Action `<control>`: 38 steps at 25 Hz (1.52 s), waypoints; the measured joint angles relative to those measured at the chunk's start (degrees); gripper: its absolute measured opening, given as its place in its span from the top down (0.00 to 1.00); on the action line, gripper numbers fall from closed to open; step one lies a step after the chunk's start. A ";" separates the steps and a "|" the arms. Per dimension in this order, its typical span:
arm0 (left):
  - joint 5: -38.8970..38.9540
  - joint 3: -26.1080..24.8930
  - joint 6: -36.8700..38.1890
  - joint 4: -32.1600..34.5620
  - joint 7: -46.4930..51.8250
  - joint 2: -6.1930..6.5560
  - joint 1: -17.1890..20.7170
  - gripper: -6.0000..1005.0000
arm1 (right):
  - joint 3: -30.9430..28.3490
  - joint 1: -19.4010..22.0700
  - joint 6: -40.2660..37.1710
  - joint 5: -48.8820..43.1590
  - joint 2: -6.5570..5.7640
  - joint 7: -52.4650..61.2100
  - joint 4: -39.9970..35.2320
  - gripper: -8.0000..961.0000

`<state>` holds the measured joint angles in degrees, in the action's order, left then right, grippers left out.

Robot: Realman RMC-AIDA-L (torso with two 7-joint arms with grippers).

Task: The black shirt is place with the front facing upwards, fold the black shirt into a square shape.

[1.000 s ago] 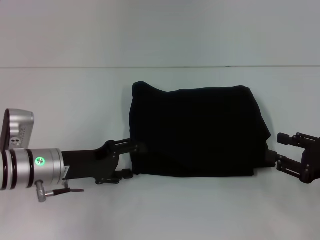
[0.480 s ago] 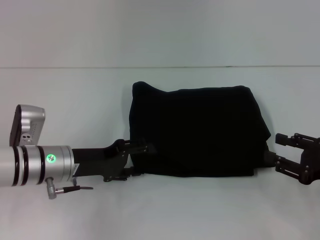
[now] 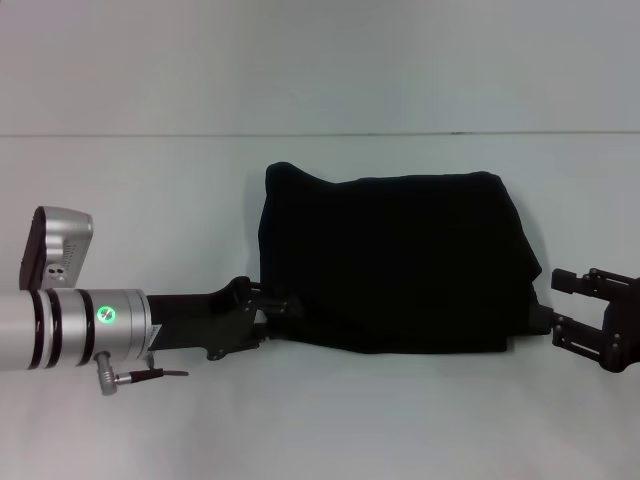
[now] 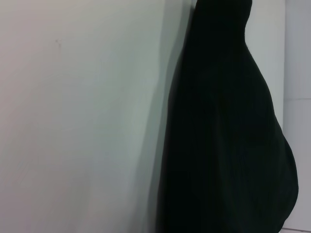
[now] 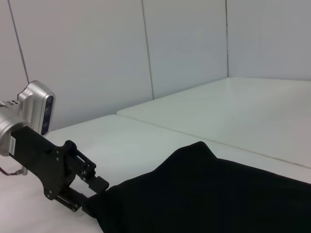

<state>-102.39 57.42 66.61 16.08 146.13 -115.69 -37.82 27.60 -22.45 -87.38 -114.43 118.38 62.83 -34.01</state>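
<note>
The black shirt (image 3: 395, 265) lies folded into a rough rectangle in the middle of the white table (image 3: 150, 180); no lettering or label shows. My left gripper (image 3: 278, 318) is at the shirt's near left corner, its jaws narrowed onto the fabric edge. The right wrist view shows the left gripper (image 5: 91, 195) at that corner of the shirt (image 5: 218, 194). My right gripper (image 3: 556, 308) is open just off the shirt's near right corner. The left wrist view shows only the shirt (image 4: 228, 136) against the table.
A seam (image 3: 150, 135) crosses the table behind the shirt. Pale panelled walls (image 5: 184, 43) stand beyond the table. The left arm's silver wrist camera (image 3: 58, 245) sits at the left.
My left gripper moved right up to the shirt's near left corner and its jaws narrowed on the edge. The right gripper and the shirt hardly moved.
</note>
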 joint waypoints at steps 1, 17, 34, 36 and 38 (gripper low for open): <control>0.00 0.04 0.00 0.03 -0.03 -0.01 -0.03 0.37 | -0.01 0.05 0.00 0.00 0.00 0.00 0.00 0.37; 0.66 -3.42 0.88 0.72 -3.56 -0.41 0.48 0.89 | -0.94 -0.32 -0.03 0.37 0.02 0.01 0.00 0.37; 0.34 -8.71 4.83 2.37 -6.24 3.53 4.88 0.93 | -1.99 -1.80 0.52 0.44 0.37 0.03 0.01 0.37; 0.41 -9.35 6.40 2.32 -7.47 3.35 6.67 0.92 | -2.34 -2.06 0.72 0.44 0.41 0.05 0.17 0.37; 0.58 -9.95 7.77 2.00 -8.70 2.95 8.04 0.91 | -2.50 -2.37 1.21 0.44 0.46 0.06 0.43 0.37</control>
<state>-101.81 47.47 74.38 18.07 137.43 -112.74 -29.78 25.10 -24.81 -86.18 -113.98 118.84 62.89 -33.58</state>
